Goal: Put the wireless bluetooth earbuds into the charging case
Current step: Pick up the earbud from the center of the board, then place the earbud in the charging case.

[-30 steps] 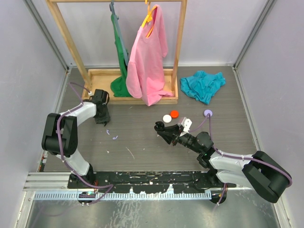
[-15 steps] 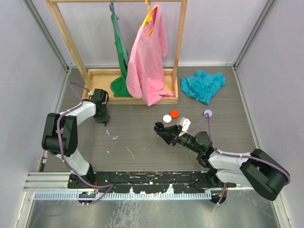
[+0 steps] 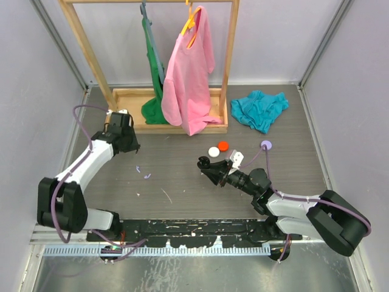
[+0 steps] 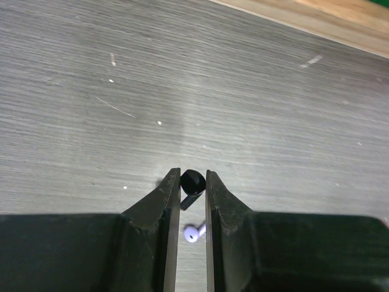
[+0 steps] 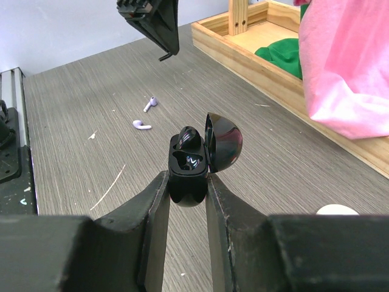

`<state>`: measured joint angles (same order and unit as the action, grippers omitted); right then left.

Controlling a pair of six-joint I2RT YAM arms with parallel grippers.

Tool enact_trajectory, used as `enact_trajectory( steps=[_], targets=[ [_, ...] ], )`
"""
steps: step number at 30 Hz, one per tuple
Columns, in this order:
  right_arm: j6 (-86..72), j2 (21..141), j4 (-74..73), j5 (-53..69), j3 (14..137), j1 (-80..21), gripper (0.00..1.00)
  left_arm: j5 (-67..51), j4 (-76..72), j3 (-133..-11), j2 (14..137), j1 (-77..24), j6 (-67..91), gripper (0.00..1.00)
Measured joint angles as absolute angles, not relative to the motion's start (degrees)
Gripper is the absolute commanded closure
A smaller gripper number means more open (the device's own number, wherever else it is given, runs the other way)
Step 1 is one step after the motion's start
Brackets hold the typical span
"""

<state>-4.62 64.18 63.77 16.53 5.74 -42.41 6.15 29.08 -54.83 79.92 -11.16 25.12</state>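
Two fingers of the left gripper (image 4: 193, 182) are pressed together on a black earbud (image 4: 192, 180). Its round head is caught between the tips and its stem pokes out to one side. This gripper hangs just in front of the left front corner of the wooden rack (image 3: 127, 100). From the right wrist view the earbud is held clear of the table (image 3: 182, 182).

A pair of lilac earbuds (image 5: 146, 114) lie loose on the table, a little farther out from that same corner and close to each other. One of them shows through the gap below the left fingers.

The right gripper (image 5: 188, 182) is well out in front of the rack's right end, its fingers clamped on the sides of a black charging case (image 5: 187, 165). The lid (image 5: 223, 141) stands open, swung toward the rack. A glossy black shape that looks like a second earbud (image 5: 188, 137) sits in the socket nearest the rack.

A white round piece (image 3: 213, 151) and a red round piece (image 3: 223, 145) lie touching just off the rack's right front corner, below the hem of the pink shirt (image 3: 188, 73) hanging from it.
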Motion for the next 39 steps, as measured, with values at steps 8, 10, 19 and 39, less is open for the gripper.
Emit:
enact_trajectory(
  steps=[8,10,19,39],
  targets=[
    [-4.62,65.34,63.77,16.58,5.96,-42.41,0.99,3.01,28.58,-50.65,67.59,-17.43,27.22,0.92],
    [-4.62,65.89,63.77,16.6,6.0,-42.41,0.99,2.11,27.73,-49.95,65.08,-18.9,27.9,0.92],
    [-4.67,66.28,63.77,16.99,6.02,-42.41,0.99,-2.28,21.71,-45.34,55.66,-24.99,32.1,0.92],
    [-5.8,67.66,68.99,21.37,6.04,-42.39,0.99,-7.81,2.59,-38.94,52.38,-39.72,37.32,0.92]
  ],
)
